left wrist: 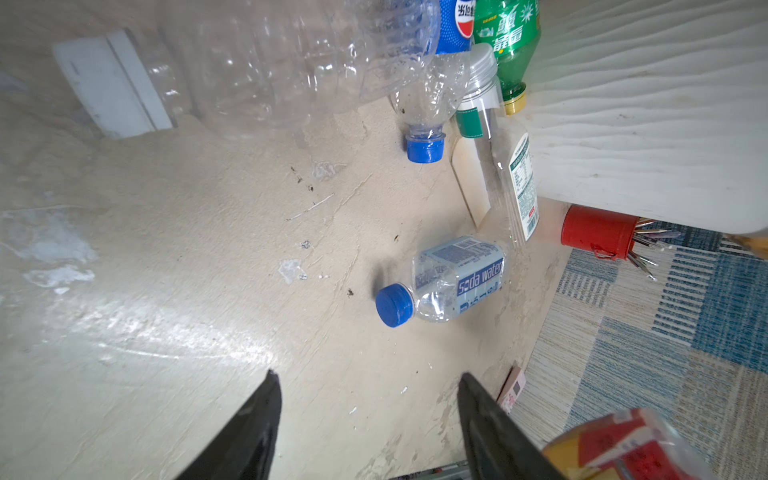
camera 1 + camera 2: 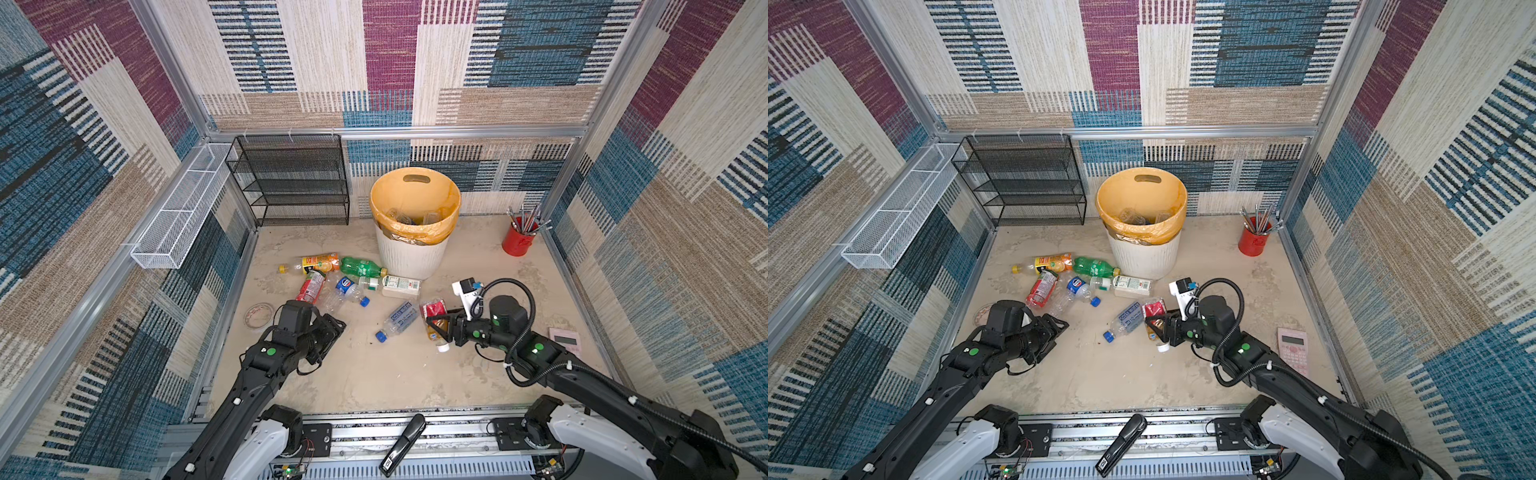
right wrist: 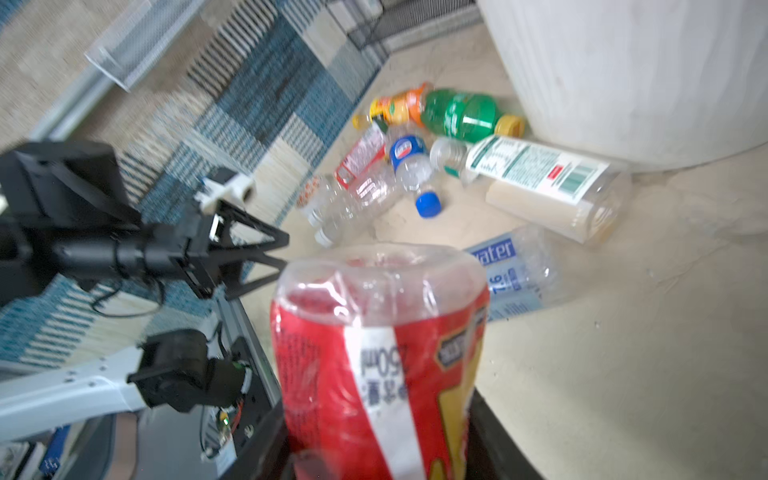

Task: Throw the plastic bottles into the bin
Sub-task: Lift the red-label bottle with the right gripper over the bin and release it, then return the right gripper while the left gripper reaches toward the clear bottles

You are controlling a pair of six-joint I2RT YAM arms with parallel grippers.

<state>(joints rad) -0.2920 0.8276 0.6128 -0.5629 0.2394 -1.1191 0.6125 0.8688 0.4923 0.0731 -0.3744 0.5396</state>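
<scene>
My right gripper is shut on a red-labelled plastic bottle, held just above the floor in front of the bin. The bin is white and ribbed with an orange liner, and clear bottles lie inside it. A soda-water bottle lies between the two arms. To the bin's left, orange, green, red, blue-labelled and white-labelled bottles lie in a cluster. My left gripper hangs open and empty near that cluster.
A black mesh rack and a white wire basket stand at the back left. A red pencil cup sits back right, a pink calculator by the right wall. A tape roll lies beside the left arm; a stapler rests on the front rail.
</scene>
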